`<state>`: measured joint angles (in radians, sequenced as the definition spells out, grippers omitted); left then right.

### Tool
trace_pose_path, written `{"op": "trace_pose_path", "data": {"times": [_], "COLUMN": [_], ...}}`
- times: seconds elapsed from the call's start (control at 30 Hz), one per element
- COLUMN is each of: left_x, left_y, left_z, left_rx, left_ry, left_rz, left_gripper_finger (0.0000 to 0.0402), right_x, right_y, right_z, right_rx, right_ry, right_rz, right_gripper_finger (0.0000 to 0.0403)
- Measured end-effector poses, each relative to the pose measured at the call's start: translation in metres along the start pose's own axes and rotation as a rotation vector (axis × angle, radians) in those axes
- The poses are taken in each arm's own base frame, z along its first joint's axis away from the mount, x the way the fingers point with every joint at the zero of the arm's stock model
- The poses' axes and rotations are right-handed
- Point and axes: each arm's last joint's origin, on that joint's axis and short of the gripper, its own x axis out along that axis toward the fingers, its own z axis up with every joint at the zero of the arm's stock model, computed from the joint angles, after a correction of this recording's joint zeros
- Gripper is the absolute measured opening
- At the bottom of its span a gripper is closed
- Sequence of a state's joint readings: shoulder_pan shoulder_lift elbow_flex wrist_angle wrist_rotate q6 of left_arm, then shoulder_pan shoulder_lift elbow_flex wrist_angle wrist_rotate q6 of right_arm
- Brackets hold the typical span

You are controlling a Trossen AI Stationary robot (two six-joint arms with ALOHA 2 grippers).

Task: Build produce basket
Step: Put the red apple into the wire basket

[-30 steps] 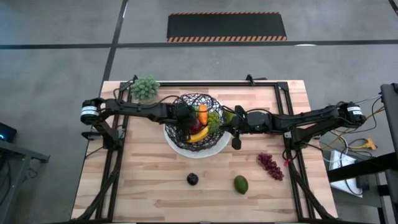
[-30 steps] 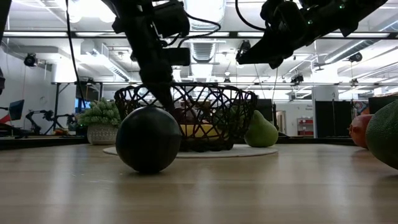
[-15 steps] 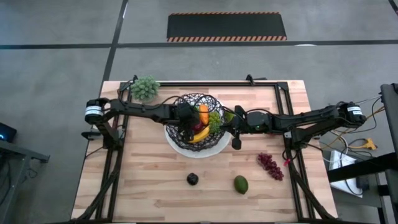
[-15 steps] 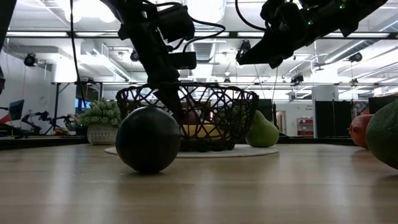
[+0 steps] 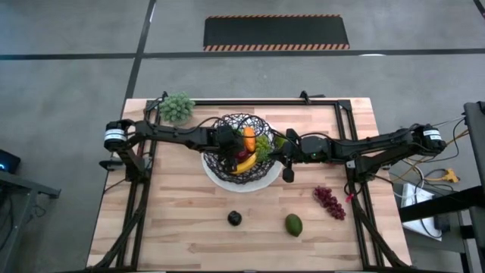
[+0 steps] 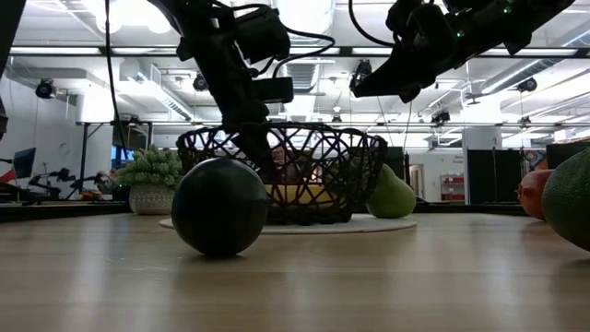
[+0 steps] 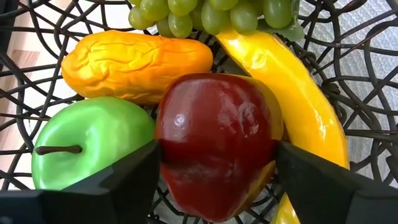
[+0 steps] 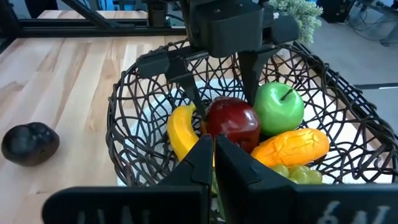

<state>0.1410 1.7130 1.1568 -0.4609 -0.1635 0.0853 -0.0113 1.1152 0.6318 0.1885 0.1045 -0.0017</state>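
Pale wooden planks form the tabletop [image 5: 174,220], which stands on a grey floor, with a bright workshop visible behind it in the low view. At the table's centre a flat white round plate [image 5: 261,180] carries the round black woven-wire basket [image 5: 227,125]. The dark left arm reaches down into this basket from its own side. The dark right arm waits just beside the basket's opposite rim, and the right gripper [image 8: 214,163] hangs with its fingers pressed together, empty.

Inside the basket lie a yellow banana [image 7: 292,93], a wrinkled orange carrot-like piece [image 7: 137,62], a smooth green apple [image 7: 93,140] and a bunch of green grapes [image 7: 205,14].

The left gripper [image 7: 214,165] has a shiny red apple [image 7: 217,143] squarely between its two fingers, one dark finger [image 7: 118,183] against each flank, low in the basket's middle. The apple appears to touch the mesh floor, though that is hard to confirm.

Outside the basket, near the table's front edge, sit a dark red grape bunch [image 5: 330,201], a green avocado [image 5: 294,224] and a dark round plum [image 5: 235,218]. The first two lie nearer the right arm.
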Motion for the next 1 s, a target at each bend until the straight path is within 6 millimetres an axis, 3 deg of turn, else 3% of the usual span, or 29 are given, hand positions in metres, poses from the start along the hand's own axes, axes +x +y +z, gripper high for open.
{"op": "trace_pose_path", "data": {"times": [0.37,0.63,0.77,1.0], "left_x": [-0.007,-0.067,-0.094,-0.106], "left_y": [-0.001,-0.008,-0.021,-0.052], "left_z": [0.002,0.012,0.014,-0.004], "left_rx": [0.008,0.009,0.005,0.027], "left_ry": [-0.017,-0.202,-0.341,-0.588], "left_rz": [0.009,0.160,0.181,0.175], "left_gripper_finger": [0.0245,0.0243,0.0243,0.0242], "right_x": [0.000,0.000,0.000,-0.002], "right_y": [0.000,0.000,0.000,0.002], "right_z": [-0.002,-0.001,0.003,0.004], "right_rx": [-0.001,-0.015,-0.020,-0.067], "right_ry": [0.023,0.013,-0.035,-0.226], "right_rz": [0.001,0.001,0.001,0.074], "right_gripper_finger": [0.0009,0.0009,0.0009,0.0009]}}
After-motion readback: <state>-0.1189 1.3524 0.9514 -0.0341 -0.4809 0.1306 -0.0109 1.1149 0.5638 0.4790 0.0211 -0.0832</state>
